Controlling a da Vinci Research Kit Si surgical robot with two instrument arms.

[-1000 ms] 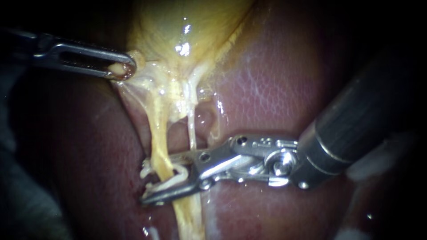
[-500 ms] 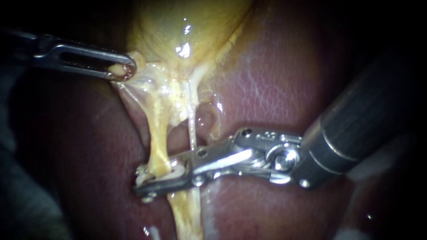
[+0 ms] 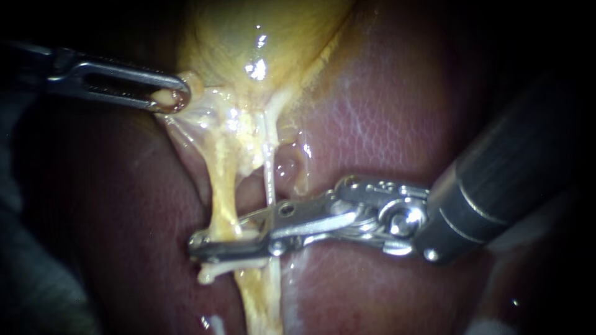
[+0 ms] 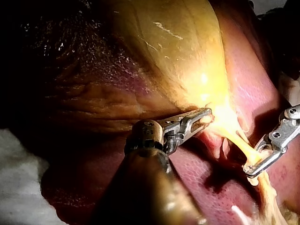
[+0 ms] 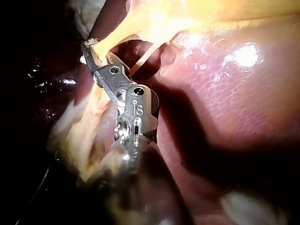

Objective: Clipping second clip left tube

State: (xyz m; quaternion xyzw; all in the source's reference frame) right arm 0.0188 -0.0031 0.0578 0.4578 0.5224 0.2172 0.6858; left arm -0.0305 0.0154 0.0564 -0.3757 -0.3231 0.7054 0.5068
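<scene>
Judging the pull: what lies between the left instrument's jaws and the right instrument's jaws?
In the endoscope view, pale filmy tissue below the gallbladder, stretched and narrowing into the yellow left tube, fills that stretch.

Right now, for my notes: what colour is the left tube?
Pale yellow soft left tube, clearest in the endoscope view.

Support: pale cloth (image 4: 18,187) beside shaft of left instrument (image 4: 205,117) | on it: liver (image 4: 197,164), under the jaws | on liver: gallbladder (image 4: 178,47), ahead
</scene>
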